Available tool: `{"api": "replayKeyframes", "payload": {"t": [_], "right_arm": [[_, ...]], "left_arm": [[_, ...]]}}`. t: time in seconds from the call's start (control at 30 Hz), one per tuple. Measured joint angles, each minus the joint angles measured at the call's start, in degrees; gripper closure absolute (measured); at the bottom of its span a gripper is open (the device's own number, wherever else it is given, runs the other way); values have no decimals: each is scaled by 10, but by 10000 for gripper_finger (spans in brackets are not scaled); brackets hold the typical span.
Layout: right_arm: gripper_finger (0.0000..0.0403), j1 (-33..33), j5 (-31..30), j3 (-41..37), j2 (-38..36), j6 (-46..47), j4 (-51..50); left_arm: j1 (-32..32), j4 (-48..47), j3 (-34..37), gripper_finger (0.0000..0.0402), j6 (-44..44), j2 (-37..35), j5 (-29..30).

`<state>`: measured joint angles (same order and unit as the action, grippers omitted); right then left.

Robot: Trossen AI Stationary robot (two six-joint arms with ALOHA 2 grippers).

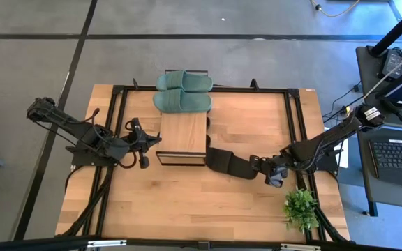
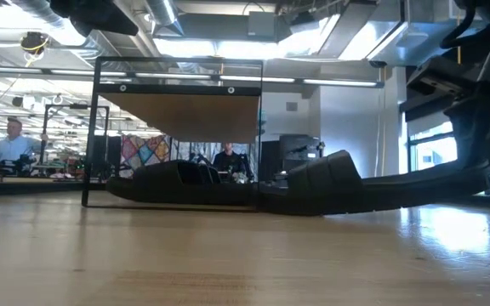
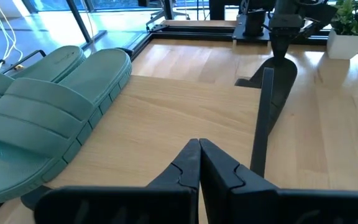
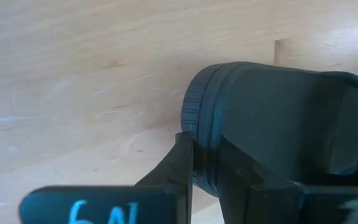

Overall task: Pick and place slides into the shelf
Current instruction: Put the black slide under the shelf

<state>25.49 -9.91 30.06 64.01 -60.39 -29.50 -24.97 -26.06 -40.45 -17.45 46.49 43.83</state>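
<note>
The shelf (image 1: 183, 132) stands mid-table, a light plank top on a thin black frame (image 2: 177, 127). Two sage green slides (image 1: 182, 92) lie side by side on the far end of its top, also in the left wrist view (image 3: 48, 99). Two black slides lie on the table under the shelf. Another black slide (image 1: 227, 162) lies right of the shelf, its toe toward it, held by my right gripper (image 1: 260, 167). My left gripper (image 1: 149, 141) is shut (image 3: 199, 152) at the shelf's left edge, over the plank. The other slides are out of view. My right gripper pinches the black slide's heel end (image 4: 229, 106) at the sole's rim, one finger (image 4: 184, 158) outside the ribbed edge and the other (image 4: 247, 171) on the footbed. It comes from the table's right, steeply down and along the slide. The toe end (image 2: 313, 183) rests on the table.
A potted plant (image 1: 300, 207) stands near the table's right near corner, close to my right arm. A black metal frame (image 1: 117, 125) runs around the work area. A laptop (image 1: 400, 157) sits beyond the right edge. People (image 2: 11, 140) show in the room behind.
</note>
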Motion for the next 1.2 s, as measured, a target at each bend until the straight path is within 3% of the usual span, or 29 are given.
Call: {"api": "replayKeyframes", "payload": {"t": [0.2, 0.4, 0.53, 0.83, 1.0, 1.2], "right_arm": [[351, -5, -7, 0, 1, 5, 8], [259, -5, -10, 0, 1, 13, 47], [222, -5, -10, 0, 1, 44, 52], [202, -3, -11, 0, 1, 100, -1], [202, -1, -11, 3, 1, 267, -12], [201, -1, -11, 43, 0, 538, -12]], "left_arm": [[0, 0, 0, 401, -3, 0, 2], [0, 0, 0, 401, -3, 0, 2], [0, 0, 0, 401, -1, 0, 2], [0, 0, 0, 401, -3, 0, 2], [0, -7, 0, 401, -57, 0, 2], [20, -118, 0, 401, -231, 10, 18]]}}
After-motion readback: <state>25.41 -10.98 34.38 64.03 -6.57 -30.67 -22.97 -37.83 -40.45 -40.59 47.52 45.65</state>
